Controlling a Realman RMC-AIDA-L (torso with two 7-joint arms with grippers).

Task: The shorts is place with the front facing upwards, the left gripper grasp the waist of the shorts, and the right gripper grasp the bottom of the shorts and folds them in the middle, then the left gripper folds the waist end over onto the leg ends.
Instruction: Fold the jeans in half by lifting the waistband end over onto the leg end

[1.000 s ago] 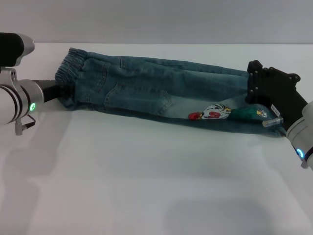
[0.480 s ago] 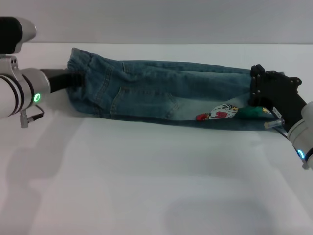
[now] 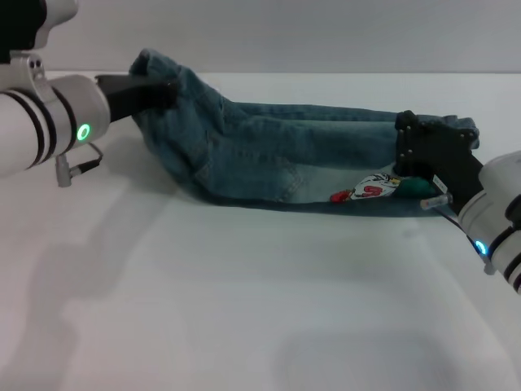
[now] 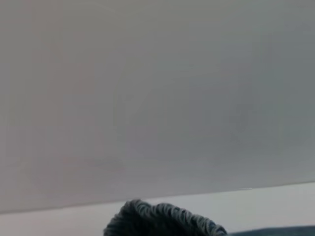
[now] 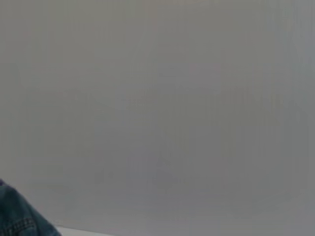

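Denim shorts (image 3: 285,159) lay folded lengthwise on the table (image 3: 244,309) — left gripper (image 3: 155,91) pinched the raised waist (image 3: 159,65), right gripper (image 3: 415,151) hovered over the hems; waist-over-legs fold remained.

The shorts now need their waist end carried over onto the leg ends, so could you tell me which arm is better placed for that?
Left. The left gripper holds the waist of the shorts raised off the table. The right gripper sits at the leg ends.

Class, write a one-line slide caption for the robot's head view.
Left gripper lifts the waist end of the shorts while right gripper hovers over the leg ends.
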